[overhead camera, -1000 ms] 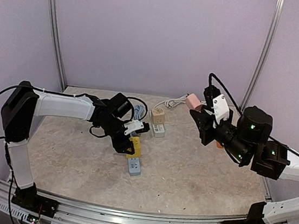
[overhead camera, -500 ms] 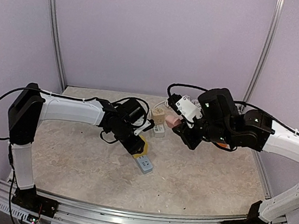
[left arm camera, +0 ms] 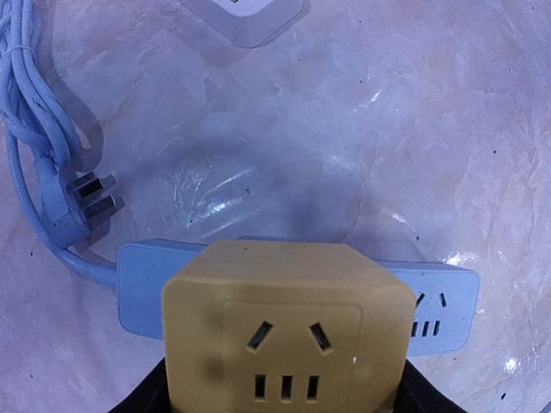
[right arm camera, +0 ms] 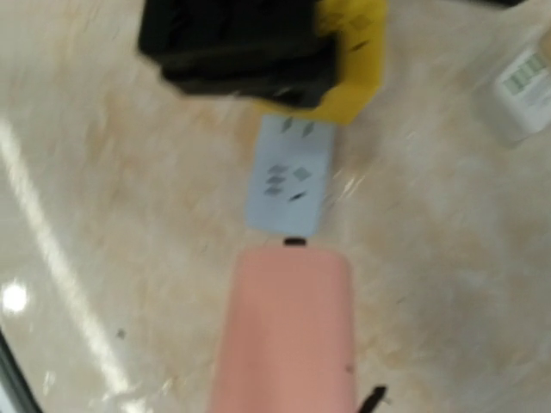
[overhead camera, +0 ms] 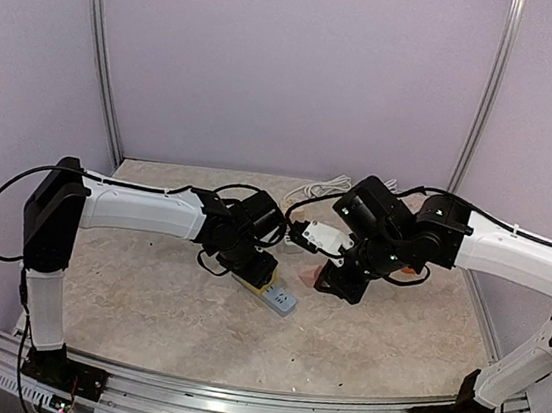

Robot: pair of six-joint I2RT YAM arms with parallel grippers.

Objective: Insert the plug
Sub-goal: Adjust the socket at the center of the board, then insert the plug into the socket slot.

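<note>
My left gripper (overhead camera: 252,261) is shut on a yellow cube adapter (overhead camera: 263,274) that sits on a blue-grey power strip (overhead camera: 282,298) lying on the table. In the left wrist view the cube (left arm camera: 284,331) fills the space between my jaws, with the strip (left arm camera: 443,305) behind it. My right gripper (overhead camera: 336,274) is shut on a pink plug (overhead camera: 312,272) and holds it just right of the strip. In the right wrist view the pink plug (right arm camera: 288,327) points at the strip's free end (right arm camera: 288,176). The yellow cube (right arm camera: 355,60) lies beyond.
The strip's blue cable and its own plug (left arm camera: 82,202) lie to the left. A white adapter (left arm camera: 245,17) lies further back and also shows in the right wrist view (right arm camera: 525,95). A white cable (overhead camera: 324,185) lies at the back wall.
My left arm has dragged the cube and strip to the right. My right arm has swung in from the right and come down with the pink plug beside the strip's end.
</note>
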